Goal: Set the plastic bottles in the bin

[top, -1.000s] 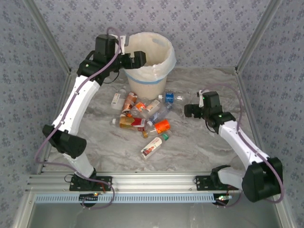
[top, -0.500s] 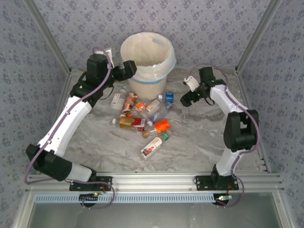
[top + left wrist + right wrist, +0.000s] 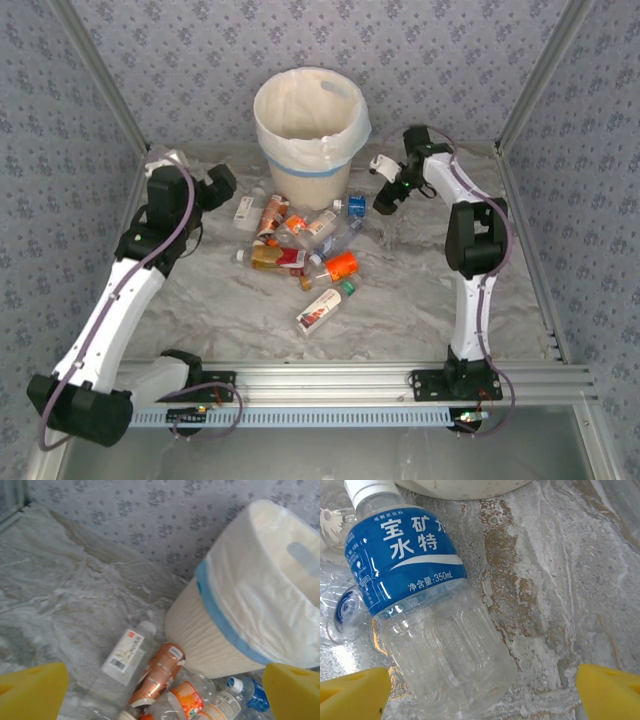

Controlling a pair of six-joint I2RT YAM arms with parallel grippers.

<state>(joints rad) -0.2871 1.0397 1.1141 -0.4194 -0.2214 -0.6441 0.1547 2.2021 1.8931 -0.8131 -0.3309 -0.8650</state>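
The right gripper (image 3: 480,695) is standing wide open and gripping nothing. Its yellow pads (image 3: 352,690) are straddling a clear plastic bottle with a blue label and white cap (image 3: 415,580), which is lying on its side on the grey marble-patterned worktop (image 3: 560,580). The left gripper (image 3: 162,692) is gaping just as wide and is empty too, hanging above the left edge of the heap of small plastic bottles with orange, red and white labels (image 3: 295,240).

That heap is lying on the worktop in front of the round cream-white bin with a translucent bag liner and pale blue band (image 3: 310,185), some bottles nearly touching its foot. One white-and-red bottle with a green cap (image 3: 322,310) is lying apart, nearer the arm bases.

Judging by this, the job is looking far from finished: about ten bottles are waiting outside the bin, none is being held, and the bin's bottom is hidden.
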